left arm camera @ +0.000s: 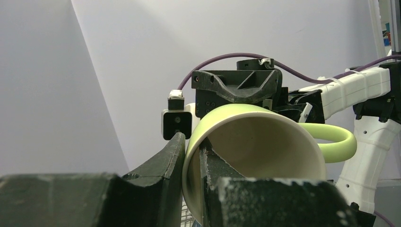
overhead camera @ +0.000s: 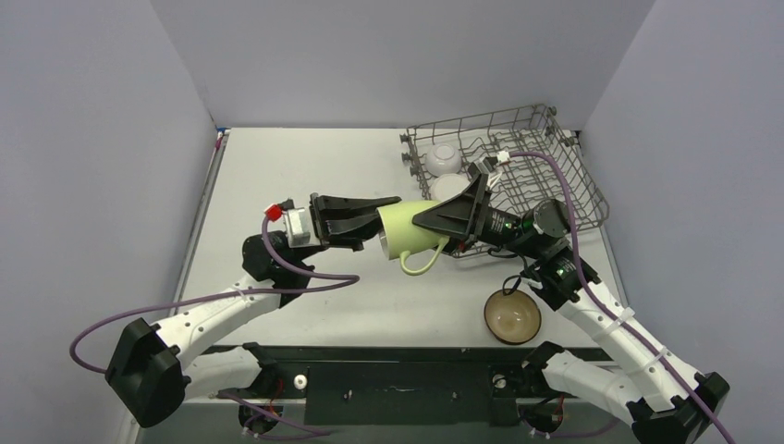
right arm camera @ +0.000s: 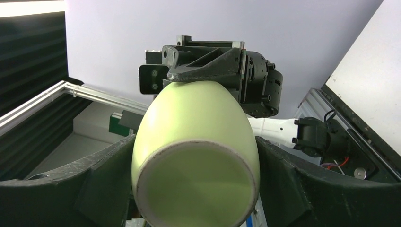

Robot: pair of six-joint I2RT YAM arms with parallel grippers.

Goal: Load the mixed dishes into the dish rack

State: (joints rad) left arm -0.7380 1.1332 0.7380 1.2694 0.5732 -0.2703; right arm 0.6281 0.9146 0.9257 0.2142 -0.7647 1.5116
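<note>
The pale green mug [overhead camera: 404,239] is held sideways between both arms, just in front of the dish rack [overhead camera: 575,174]; its rim is pinched by the left gripper [overhead camera: 382,224], one finger inside, one outside; the right gripper [overhead camera: 427,228] is spread wide around the mug's base, but actual contact can't be made out tbh; a small white bowl [overhead camera: 444,157] is parked in the rack; the brown bowl [overhead camera: 512,317] is left on the table [overhead camera: 305,176].
</note>
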